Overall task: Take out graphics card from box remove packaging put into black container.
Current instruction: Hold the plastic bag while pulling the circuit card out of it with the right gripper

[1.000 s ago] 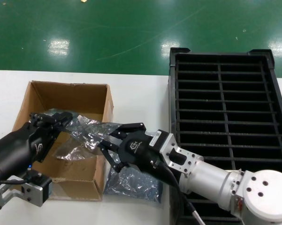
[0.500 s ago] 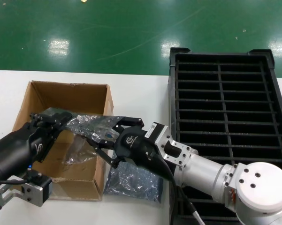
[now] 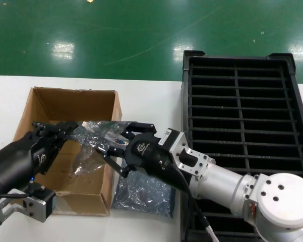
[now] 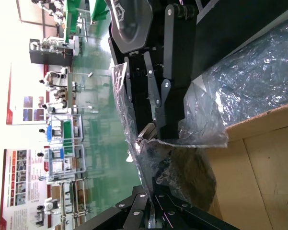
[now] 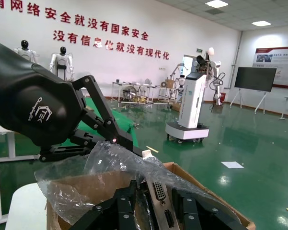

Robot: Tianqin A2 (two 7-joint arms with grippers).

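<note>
- Plainly, in the head view, the step in hand looked to be stripping the packaging (image 3: pixel 93 132) off the graphics card (image 3: pixel 112 136), with both held in the air over the right side of the box (image 3: pixel 73 108), between the two arms.
- The left gripper (image 3: pixel 65 128) pinched the bag's left end over the box interior; the right gripper (image 3: pixel 111 146) met the bag's right end just above the box's right wall, its fingers spread around the card's bracket end.
- Doing this well would likely mean the left gripper holding only plastic while the right closed on the bracket alone, then parting along the card's length, so the film slid off instead of tearing or dragging the card.
- Flat, crinkled plastic packaging (image 3: pixel 141 194) lay on the white table (image 3: pixel 151 101) between the box and the black container (image 3: pixel 242 116), which stood well to the right.
- From the left wrist view, the packaging (image 4: pixel 148 158) ran from that gripper's closed fingertips (image 4: pixel 151 211) out to the right gripper (image 4: pixel 153 96), whose fingers straddled the bag's far end; whether they gripped it I could not tell.
- From the right wrist view, the card's silver bracket (image 5: pixel 159 199), with a white port, sat upright between that gripper's fingers (image 5: pixel 122 203), not yet clamped.
- The film (image 5: pixel 110 165) was crinkly, shiny and translucent grey; it stretched to the left gripper (image 5: pixel 112 139), clamped on it.
</note>
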